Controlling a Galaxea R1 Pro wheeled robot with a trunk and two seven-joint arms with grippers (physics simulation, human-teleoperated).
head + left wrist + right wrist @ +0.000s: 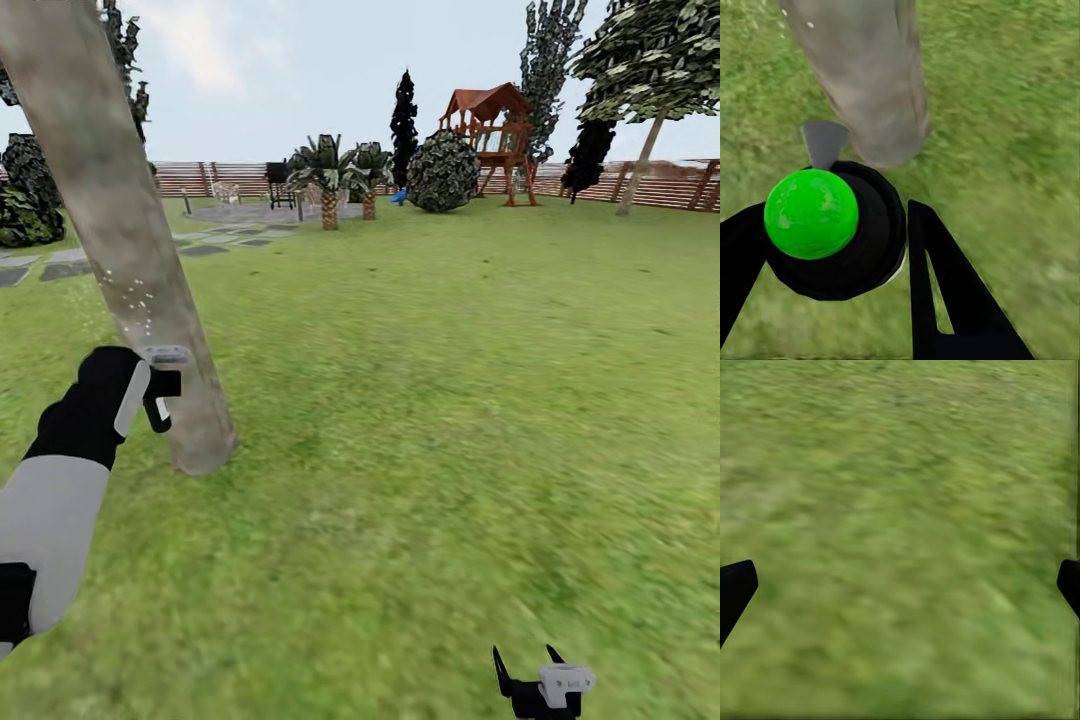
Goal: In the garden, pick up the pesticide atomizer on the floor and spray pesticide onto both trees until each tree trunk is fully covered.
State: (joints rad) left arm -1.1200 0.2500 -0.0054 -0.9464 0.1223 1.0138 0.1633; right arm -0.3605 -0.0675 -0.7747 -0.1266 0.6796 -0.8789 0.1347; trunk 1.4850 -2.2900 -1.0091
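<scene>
One tool (832, 240) clamps atomizer (832, 225) by trunk (120, 230) | head view: spray flecks | right tool (530, 670) apart

tree trunk (110, 200) top cropped, right hand (545, 685) partly cropped

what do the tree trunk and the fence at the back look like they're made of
Tree trunk: looks like rough matte bark, mottled pale grey-beige, no shine. Fence: probably wood, red-brown horizontal slats with a dull finish; too far off to see grain.

Dark atomizer (832, 232), green-topped, clamped upright just beside the pale tree trunk (120, 230).
</scene>
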